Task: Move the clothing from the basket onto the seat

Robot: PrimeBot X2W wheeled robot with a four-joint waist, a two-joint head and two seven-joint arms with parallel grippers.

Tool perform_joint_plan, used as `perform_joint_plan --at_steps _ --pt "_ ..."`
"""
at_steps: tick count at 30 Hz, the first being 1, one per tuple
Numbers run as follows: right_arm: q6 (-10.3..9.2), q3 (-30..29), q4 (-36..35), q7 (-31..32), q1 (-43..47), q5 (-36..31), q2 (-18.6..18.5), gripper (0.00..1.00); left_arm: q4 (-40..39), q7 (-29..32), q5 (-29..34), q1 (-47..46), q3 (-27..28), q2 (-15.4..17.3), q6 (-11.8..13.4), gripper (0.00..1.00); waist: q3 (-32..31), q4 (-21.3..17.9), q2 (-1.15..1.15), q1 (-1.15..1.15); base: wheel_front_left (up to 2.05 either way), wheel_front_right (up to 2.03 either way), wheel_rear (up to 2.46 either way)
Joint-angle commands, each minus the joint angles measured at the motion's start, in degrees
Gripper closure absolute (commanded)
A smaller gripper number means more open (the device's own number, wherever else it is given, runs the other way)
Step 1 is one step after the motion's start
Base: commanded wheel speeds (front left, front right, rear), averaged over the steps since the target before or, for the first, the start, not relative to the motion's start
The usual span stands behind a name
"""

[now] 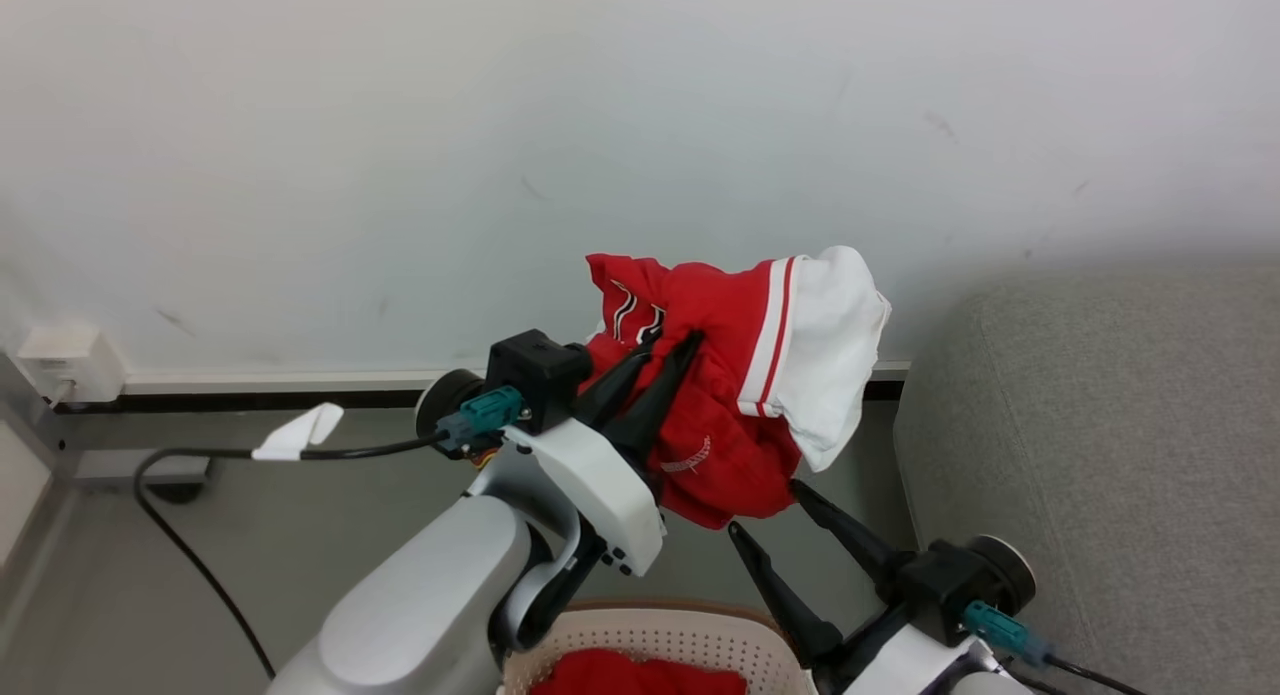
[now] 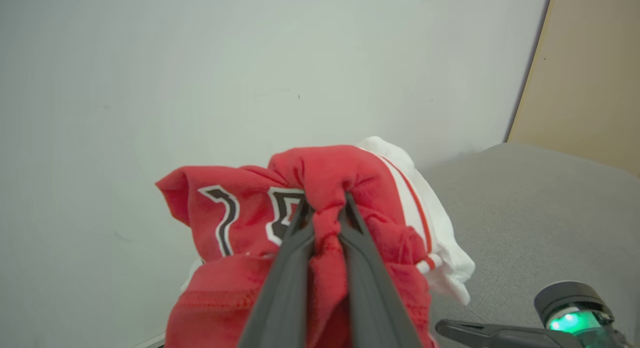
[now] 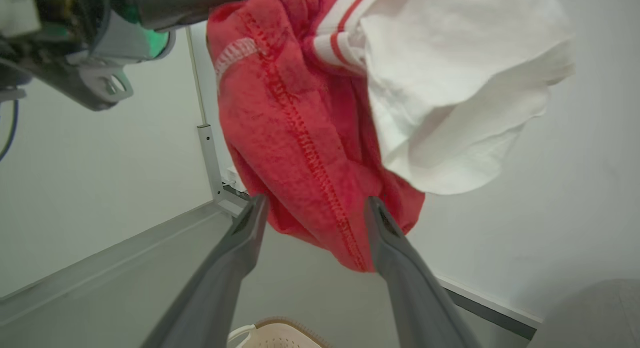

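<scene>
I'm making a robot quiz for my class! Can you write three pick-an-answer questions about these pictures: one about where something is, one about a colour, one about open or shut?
1. Where is the red garment that the left end effector pinches?
A. lying on the seat
B. up in the air
C. on the floor

2. What colour is its part beyond the stripes?
A. blue
B. white
C. green

3. How is the right end effector?
A. shut on nothing
B. shut on the garment
C. open

Answers: B, it hangs from the shut fingers before the wall; B, that cloth is white; C, its fingers stand apart below the garment.
</scene>
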Motion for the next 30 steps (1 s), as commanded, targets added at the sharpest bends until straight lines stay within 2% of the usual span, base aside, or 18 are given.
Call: perform_joint_plan --at_steps 1,8,15,21,24,30 --pt "0.15 0.29 0.49 0.04 -0.77 -0.48 -0.03 0.0 0.04 0.09 -0.38 -0.48 -0.03 0.0 -0.14 1.0 0.01 0.27 0.0 0.0 0.0 0.0 0.0" --pt "0.14 3.71 7.06 0.04 -5.78 -1.95 0.98 0.0 0.23 0.42 -0.71 -0.75 -1.6 -1.83 -1.09 1.0 0.01 2.21 0.0 0.0 0.0 0.0 0.0" --pt "0.13 1.88 11.11 0.04 -7.84 -4.56 2.47 0.0 0.74 0.7 -1.19 -0.38 -3.29 -3.62 -2.08 1.0 -0.11 4.36 0.0 0.0 0.0 0.0 0.0" --pt "0.12 1.0 14.05 0.04 -9.14 -4.12 3.53 0.0 1.14 0.81 -1.75 -0.08 -4.14 -4.73 -2.58 1.0 -0.14 5.48 0.0 0.0 0.0 0.0 0.0" --pt "0.11 0.35 14.24 0.04 -9.38 -3.74 3.91 1.0 1.55 0.84 -1.72 0.01 -4.33 -4.7 -2.63 1.0 -0.07 5.72 0.0 0.0 0.0 0.0 0.0" --pt "0.11 -0.42 13.3 0.04 -8.77 -3.38 3.71 1.0 2.5 0.52 -2.13 0.15 -4.01 -4.13 -2.36 1.0 0.03 5.48 0.0 0.0 0.0 0.0 0.0"
